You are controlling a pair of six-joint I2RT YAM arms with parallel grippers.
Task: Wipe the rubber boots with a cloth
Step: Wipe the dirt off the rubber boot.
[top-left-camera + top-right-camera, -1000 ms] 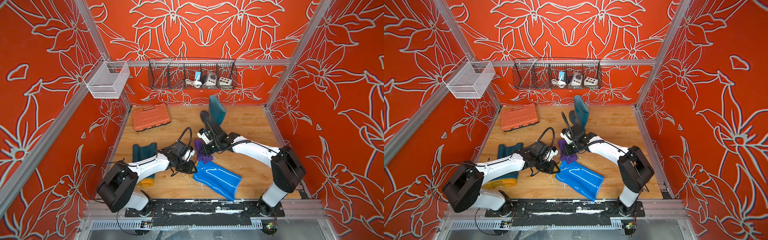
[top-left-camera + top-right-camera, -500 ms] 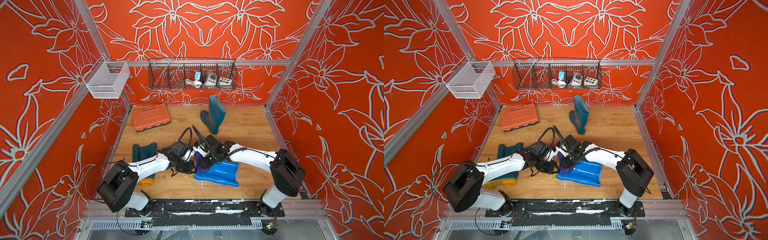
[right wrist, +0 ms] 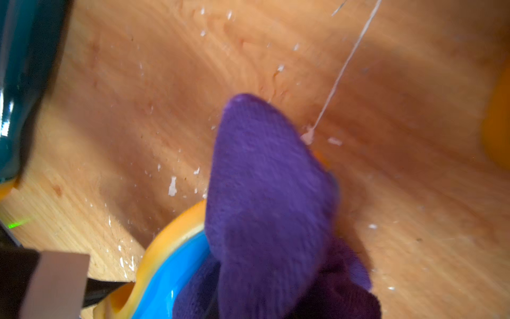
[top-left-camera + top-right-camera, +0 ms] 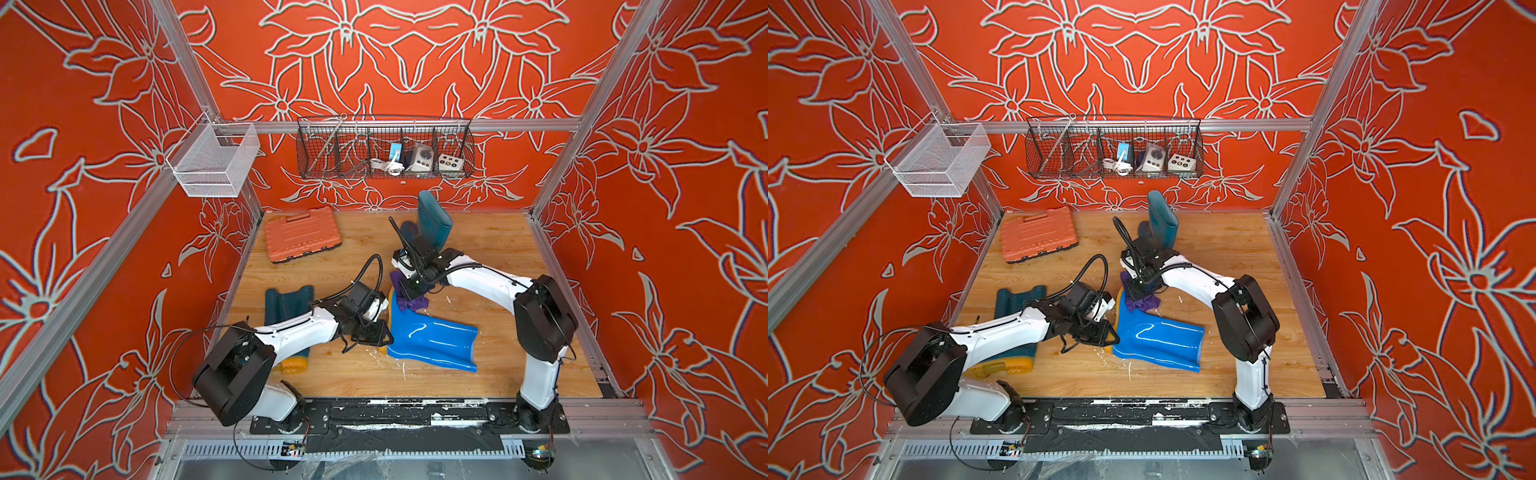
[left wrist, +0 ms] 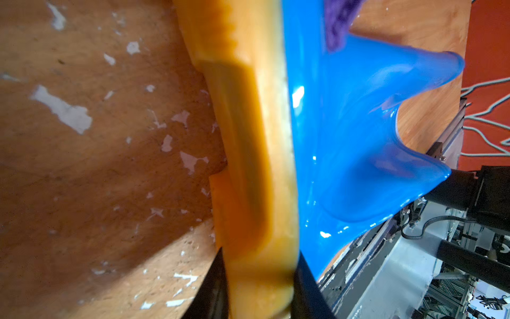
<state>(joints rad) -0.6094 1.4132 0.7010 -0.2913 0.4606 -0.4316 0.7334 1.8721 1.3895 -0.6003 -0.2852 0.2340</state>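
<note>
Blue boot (image 4: 432,338) lies on its side at the front-middle of the desk (image 4: 498,257), shaft opening toward the right edge, toe toward the back. Left gripper (image 4: 376,332) is clamped on the boot's yellow-orange sole (image 5: 248,138). In the left wrist view, a black finger (image 5: 212,290) sits on each side of the sole, which fills the narrow gap between them. Right gripper (image 4: 409,291) is closed tight on the cloth (image 4: 411,302), which is purple, bunched and pressed down on the toe end of the blue boot. In the right wrist view the cloth (image 3: 265,193) covers the toe tip and overhangs the wood. Teal boot (image 4: 432,220) stands upright near the middle of the back edge, just behind the right wrist. Second teal boot (image 4: 286,303) lies flat by the left edge, partly under the left arm, sole toward the front edge. Orange tool case (image 4: 301,235) lies flat in the back-left corner.
</note>
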